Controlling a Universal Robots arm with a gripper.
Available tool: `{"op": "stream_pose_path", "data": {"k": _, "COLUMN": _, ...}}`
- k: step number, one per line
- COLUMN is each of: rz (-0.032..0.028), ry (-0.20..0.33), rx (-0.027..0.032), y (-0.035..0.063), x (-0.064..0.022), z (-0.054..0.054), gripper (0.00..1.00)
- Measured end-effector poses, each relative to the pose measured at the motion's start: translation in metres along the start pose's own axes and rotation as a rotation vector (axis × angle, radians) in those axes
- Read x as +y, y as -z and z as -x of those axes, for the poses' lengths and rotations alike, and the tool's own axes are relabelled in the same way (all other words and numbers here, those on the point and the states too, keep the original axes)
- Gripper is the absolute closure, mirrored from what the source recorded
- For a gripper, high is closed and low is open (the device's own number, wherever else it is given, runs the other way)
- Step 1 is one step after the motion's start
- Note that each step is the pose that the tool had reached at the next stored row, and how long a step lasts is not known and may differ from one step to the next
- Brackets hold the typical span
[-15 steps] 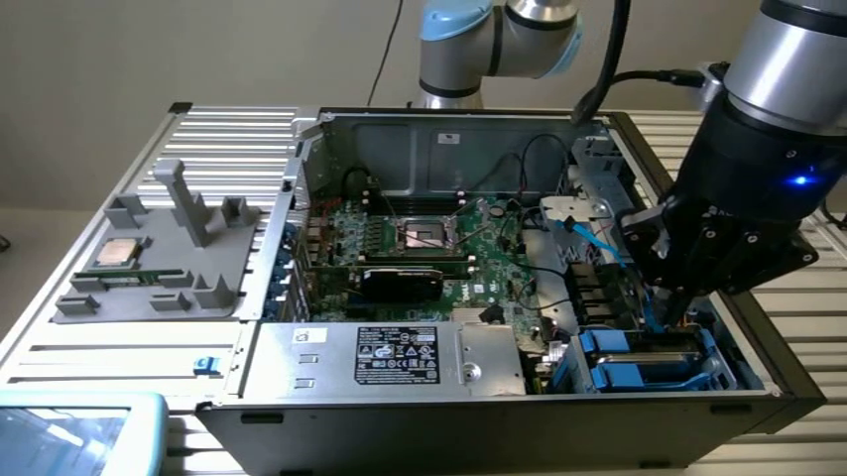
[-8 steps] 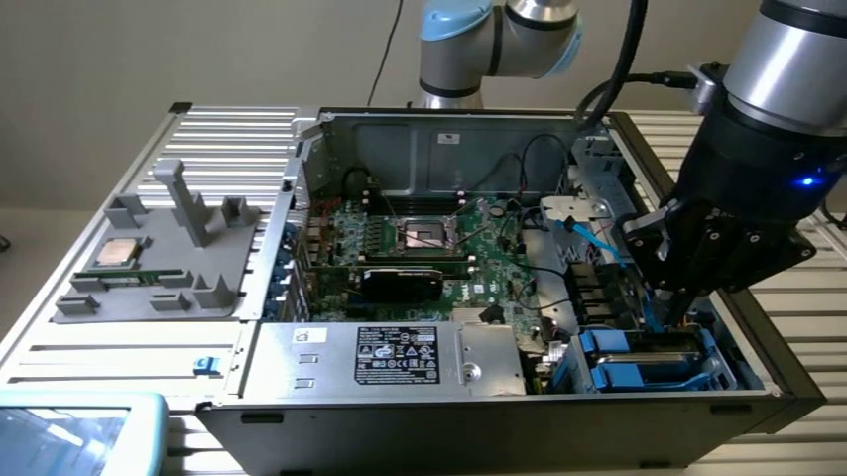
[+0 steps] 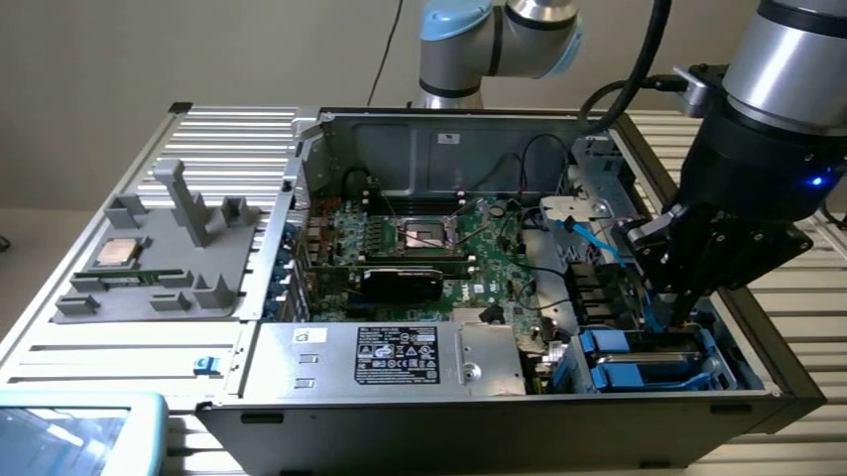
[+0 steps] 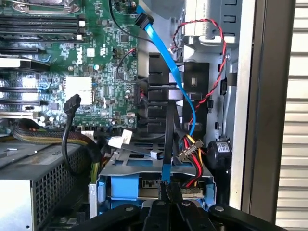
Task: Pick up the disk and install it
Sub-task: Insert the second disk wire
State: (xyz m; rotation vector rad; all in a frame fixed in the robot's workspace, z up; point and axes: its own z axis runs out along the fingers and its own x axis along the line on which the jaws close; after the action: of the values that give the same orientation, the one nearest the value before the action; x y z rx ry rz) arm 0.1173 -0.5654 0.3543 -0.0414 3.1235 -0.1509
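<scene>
Hand (image 3: 671,315), fingers pressed together, poised over the disk (image 3: 645,359) seated in its bay: likely rigid, dense, shock-sensitive; best gripped by its blue bracket.

The exterior view looks down at an angle from the front on the whole open computer case (image 3: 530,258), taking in the arm and the tabletop (image 3: 79,337). The wrist view sits close inside it, facing down along the end effector (image 4: 168,192). Both views share the motherboard (image 3: 437,248) and the blue drive bay (image 3: 649,362).
</scene>
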Motion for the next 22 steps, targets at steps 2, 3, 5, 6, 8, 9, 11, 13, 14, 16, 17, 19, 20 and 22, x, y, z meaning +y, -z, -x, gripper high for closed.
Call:
{"op": "stream_pose_path", "data": {"k": 2, "rz": 0.0000, "ry": 0.008, "rx": -0.0009, "y": 0.0000, "x": 0.0000, "z": 0.000, "gripper": 0.89}}
{"op": "stream_pose_path", "data": {"k": 3, "rz": 0.0002, "ry": 0.021, "rx": -0.0021, "y": 0.0000, "x": 0.0000, "z": 0.000, "gripper": 0.89}}
{"op": "stream_pose_path", "data": {"k": 5, "rz": -0.0007, "ry": 0.037, "rx": -0.0035, "y": 0.0001, "x": 0.0000, "z": 0.000, "gripper": 0.89}}
{"op": "stream_pose_path", "data": {"k": 6, "rz": -0.0014, "ry": 0.038, "rx": -0.0037, "y": 0.0001, "x": 0.0000, "z": 0.000, "gripper": 0.89}}
{"op": "stream_pose_path", "data": {"k": 8, "rz": -0.0019, "ry": 0.043, "rx": -0.0041, "y": 0.0000, "x": -0.0001, "z": 0.000, "gripper": 0.89}}
{"op": "stream_pose_path", "data": {"k": 9, "rz": -0.0018, "ry": 0.045, "rx": -0.0043, "y": -0.0003, "x": -0.0003, "z": 0.000, "gripper": 0.89}}
{"op": "stream_pose_path", "data": {"k": 11, "rz": -0.0016, "ry": 0.050, "rx": -0.0046, "y": -0.0026, "x": -0.0006, "z": 0.000, "gripper": 0.89}}
{"op": "stream_pose_path", "data": {"k": 13, "rz": -0.0016, "ry": 0.055, "rx": -0.0045, "y": -0.0061, "x": -0.0005, "z": 0.000, "gripper": 0.89}}
{"op": "stream_pose_path", "data": {"k": 14, "rz": -0.0015, "ry": 0.057, "rx": -0.0044, "y": -0.0079, "x": -0.0004, "z": 0.000, "gripper": 0.89}}
{"op": "stream_pose_path", "data": {"k": 16, "rz": -0.0014, "ry": 0.061, "rx": -0.0039, "y": -0.0114, "x": -0.0001, "z": 0.000, "gripper": 0.89}}
{"op": "stream_pose_path", "data": {"k": 17, "rz": -0.0014, "ry": 0.061, "rx": -0.0038, "y": -0.0126, "x": 0.0001, "z": 0.000, "gripper": 0.89}}
{"op": "stream_pose_path", "data": {"k": 19, "rz": -0.0019, "ry": 0.061, "rx": -0.0035, "y": -0.0154, "x": 0.0003, "z": 0.000, "gripper": 0.89}}
{"op": "stream_pose_path", "data": {"k": 20, "rz": -0.0026, "ry": 0.061, "rx": -0.0034, "y": -0.0168, "x": 0.0004, "z": 0.000, "gripper": 0.89}}
{"op": "stream_pose_path", "data": {"k": 22, "rz": -0.0028, "ry": 0.061, "rx": -0.0034, "y": -0.0190, "x": 0.0007, "z": 0.000, "gripper": 0.89}}
